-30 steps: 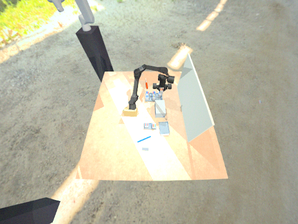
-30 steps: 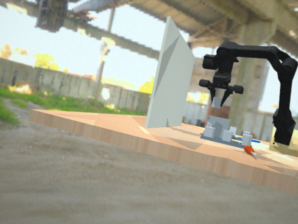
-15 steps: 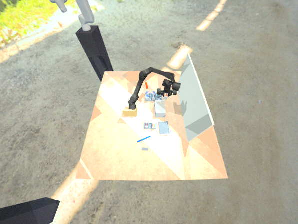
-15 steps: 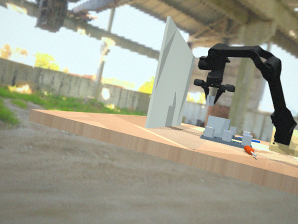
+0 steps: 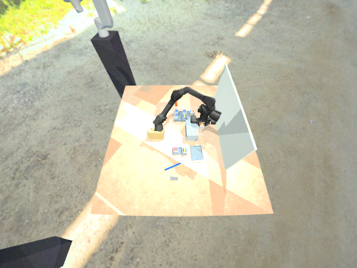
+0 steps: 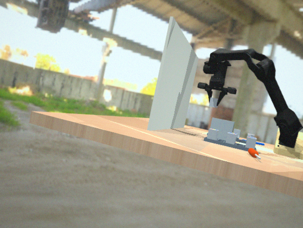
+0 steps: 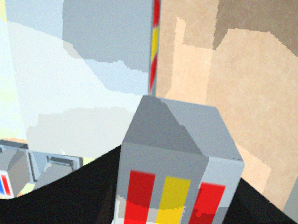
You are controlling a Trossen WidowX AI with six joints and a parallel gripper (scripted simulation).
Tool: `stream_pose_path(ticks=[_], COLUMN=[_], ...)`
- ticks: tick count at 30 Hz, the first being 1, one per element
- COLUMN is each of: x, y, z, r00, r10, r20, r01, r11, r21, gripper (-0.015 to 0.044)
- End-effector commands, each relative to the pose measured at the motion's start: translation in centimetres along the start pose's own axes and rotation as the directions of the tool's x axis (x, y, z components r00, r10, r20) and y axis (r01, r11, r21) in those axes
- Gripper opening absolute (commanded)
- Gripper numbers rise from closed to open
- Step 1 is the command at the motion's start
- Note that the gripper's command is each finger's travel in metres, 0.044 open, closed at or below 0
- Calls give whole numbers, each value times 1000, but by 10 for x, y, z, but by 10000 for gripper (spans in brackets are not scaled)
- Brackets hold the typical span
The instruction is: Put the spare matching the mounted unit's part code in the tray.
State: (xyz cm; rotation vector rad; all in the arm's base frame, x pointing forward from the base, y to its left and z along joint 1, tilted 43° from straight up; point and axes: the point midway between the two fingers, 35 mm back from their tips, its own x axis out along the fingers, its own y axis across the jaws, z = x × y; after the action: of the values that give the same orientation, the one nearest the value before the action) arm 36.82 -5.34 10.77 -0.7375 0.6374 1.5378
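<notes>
The mounted unit, a large grey box (image 5: 191,133) (image 6: 222,125) (image 7: 95,82), stands mid-table. In the wrist view a red, yellow, red strip shows edge-on along its side facing the panel. My gripper (image 5: 202,124) (image 6: 213,103) (image 7: 170,159) is shut on a grey spare (image 5: 202,127) (image 6: 213,102) (image 7: 167,131), whose white label has red, yellow and red bars. It hangs high above the table, on the panel side of the box. The shallow tray (image 5: 197,161) lies in front of the box. The spares' rack (image 5: 179,120) (image 6: 223,144) stands behind it with several spares.
A small rack (image 5: 179,153) with two striped spares is left of the tray. A tall pale panel (image 5: 235,125) (image 6: 175,76) stands at the right in the top view. A blue rod (image 5: 172,166), a small grey plate (image 5: 174,178) and an orange-handled tool (image 5: 176,104) (image 6: 252,152) also lie there.
</notes>
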Motion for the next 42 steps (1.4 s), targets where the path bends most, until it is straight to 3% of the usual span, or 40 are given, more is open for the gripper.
stream_pose_path(ticks=[1,24,42], x=[-1,15,24], y=[0,18,18], z=[-27,-165,-171], r00=[1000,1000,1000], r10=[1,2,1], r20=[-19,26,28], r01=[-1,-1,0], r11=[1000,999,999], r21=[4,-38,-40], gripper=[0,0,0])
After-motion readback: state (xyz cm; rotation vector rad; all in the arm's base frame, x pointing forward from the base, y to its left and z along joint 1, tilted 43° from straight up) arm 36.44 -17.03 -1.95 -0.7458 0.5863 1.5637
